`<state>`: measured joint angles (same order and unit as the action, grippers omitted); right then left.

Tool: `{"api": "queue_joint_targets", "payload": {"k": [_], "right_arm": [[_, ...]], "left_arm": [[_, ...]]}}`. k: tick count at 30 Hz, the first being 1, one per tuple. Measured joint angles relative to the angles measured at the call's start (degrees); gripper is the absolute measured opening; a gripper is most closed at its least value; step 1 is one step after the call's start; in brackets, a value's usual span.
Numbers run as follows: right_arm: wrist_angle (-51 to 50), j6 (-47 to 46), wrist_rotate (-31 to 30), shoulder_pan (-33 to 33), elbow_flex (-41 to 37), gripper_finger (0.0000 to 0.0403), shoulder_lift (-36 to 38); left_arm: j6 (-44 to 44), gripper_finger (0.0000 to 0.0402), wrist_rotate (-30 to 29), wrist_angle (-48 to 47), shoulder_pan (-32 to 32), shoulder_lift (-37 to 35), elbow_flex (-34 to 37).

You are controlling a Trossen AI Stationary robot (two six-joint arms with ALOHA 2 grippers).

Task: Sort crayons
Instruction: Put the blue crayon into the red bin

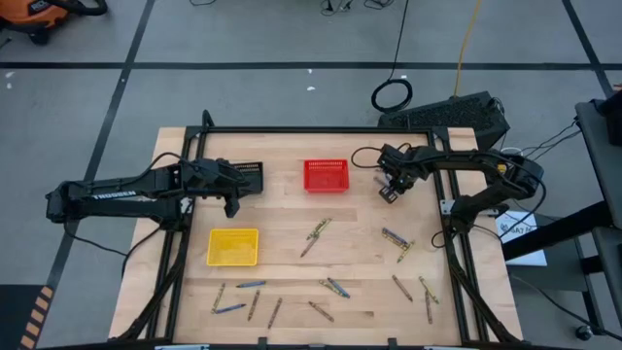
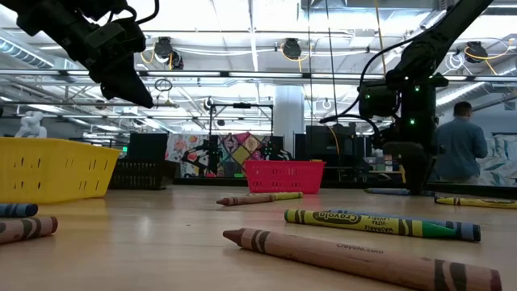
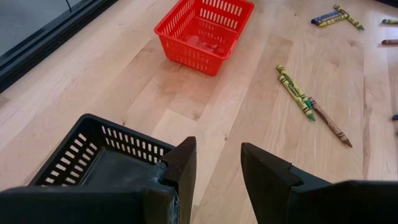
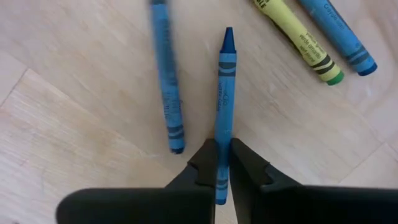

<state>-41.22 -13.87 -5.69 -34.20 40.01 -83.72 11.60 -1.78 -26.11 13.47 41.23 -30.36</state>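
1. Nearest the low camera lies a brown crayon (image 2: 355,257) on the desk (image 1: 292,219), with a yellow-green crayon (image 2: 380,224) just behind it.
2. Right gripper (image 4: 222,163) is pinched shut on one blue crayon (image 4: 225,93), whose tip points away from the wrist camera.
3. Beside that held stick, the right wrist view shows three more: a second blue crayon (image 4: 165,74) just beside it, a yellow-green one (image 4: 298,38) and another blue one (image 4: 336,34), these two lying side by side.
4. From above, the right gripper (image 1: 389,191) sits near the far right part of the desk, just to the right of the red basket (image 1: 325,176).
5. Three baskets are on the desk: the red one at the far middle, a yellow basket (image 1: 233,247) toward the left front, and a black basket (image 1: 249,175) at the far left.
6. Left gripper (image 3: 217,168) hovers by the black basket's near edge, its fingers partly open and holding nothing.
7. Loose crayons are scattered over the middle, right and front of the desk; roughly fifteen show from above, though an exact count cannot be told.
8. Beyond the desk, one person (image 2: 460,149) stands at the right in the low view.
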Motion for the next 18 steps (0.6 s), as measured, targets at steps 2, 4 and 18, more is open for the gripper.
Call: {"api": "queue_joint_targets", "payload": {"k": [2, 4, 18], "right_arm": [[-0.37, -0.25, 0.01, 0.0, 0.0, 0.0007, -0.04], [-0.56, -0.34, 0.0, 0.0, -0.03, 0.0004, 0.15], [-0.52, -0.83, 4.29, 1.1, 5.01, 0.0001, 9.79]], "left_arm": [[0.0, 0.0132, 0.0, 0.0, 0.0, 0.0, -0.01], [0.0, 0.0132, 0.0, 0.0, 0.0, 0.0, -0.01], [0.0, 0.0132, -0.02, 0.07, 0.0, 0.0, 0.0]]}}
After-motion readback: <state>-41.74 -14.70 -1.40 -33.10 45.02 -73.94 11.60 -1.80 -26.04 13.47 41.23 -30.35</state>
